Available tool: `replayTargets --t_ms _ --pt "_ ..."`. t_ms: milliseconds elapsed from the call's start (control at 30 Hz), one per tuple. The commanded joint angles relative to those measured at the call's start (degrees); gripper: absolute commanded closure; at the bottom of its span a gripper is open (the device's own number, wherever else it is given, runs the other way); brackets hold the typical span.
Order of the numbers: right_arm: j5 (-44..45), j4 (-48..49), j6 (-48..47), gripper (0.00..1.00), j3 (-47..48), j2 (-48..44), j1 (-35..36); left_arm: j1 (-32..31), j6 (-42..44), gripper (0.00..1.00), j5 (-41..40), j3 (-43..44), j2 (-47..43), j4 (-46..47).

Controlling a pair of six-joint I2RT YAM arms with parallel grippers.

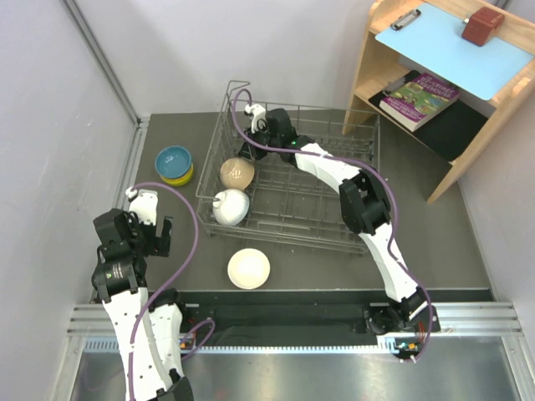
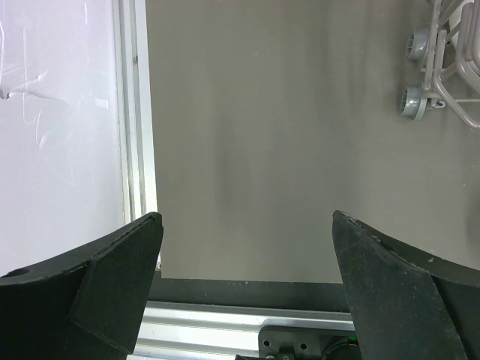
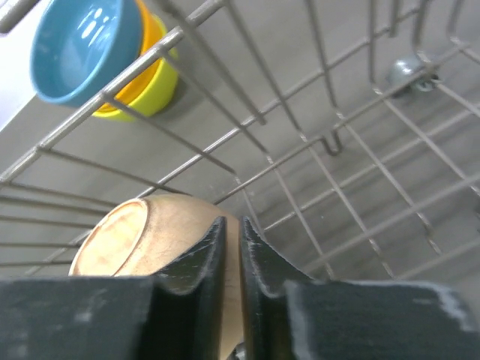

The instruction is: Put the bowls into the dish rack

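Since the tan bowl (image 3: 127, 240) stands on edge among the prongs at the left end of the dish rack (image 1: 318, 213), the jaws of the right gripper (image 3: 229, 229), almost together against it, should part gently, then lift straight up; whether they pinch it I cannot tell; the left gripper (image 2: 246, 217) gapes empty over the surface (image 2: 262, 112).

Wide-open jaws frame grey table (image 2: 247, 135); dish rack (image 2: 415, 99) corner top right.
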Motion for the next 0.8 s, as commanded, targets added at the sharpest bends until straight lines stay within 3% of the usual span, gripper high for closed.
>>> replayTargets --t_ms 0,200,300,467,500,600,767 --pt "5.46 0.40 -0.92 0.72 2.60 -7.05 -0.12 -0.28 -0.54 0.01 0.41 -0.64 -0.81 2.12" --pt "10.21 -2.85 -3.38 0.34 5.33 -11.53 -1.27 -0.19 -0.54 0.01 0.32 -0.99 -1.07 2.38" --pt "8.91 -5.22 -5.13 0.24 5.42 -14.87 -2.06 -0.19 -0.36 0.01 0.67 -0.90 -1.16 2.29" --pt "-2.58 -14.97 -9.71 0.16 3.58 -21.88 -3.03 -0.19 0.78 0.01 2.86 -0.81 -1.25 2.29" --pt "-6.96 -17.08 -14.15 0.15 2.79 -23.12 -3.03 -0.19 1.13 0.01 3.30 -0.81 -1.25 2.12" --pt "-13.14 -23.67 -20.93 0.14 -3.35 -29.36 -2.41 -0.19 2.27 0.01 5.06 -0.81 -1.86 2.03" --pt "-14.83 -29.22 -30.71 0.11 -17.94 -42.88 0.48 -0.36 2.80 0.01 6.91 -1.77 -2.57 4.75"
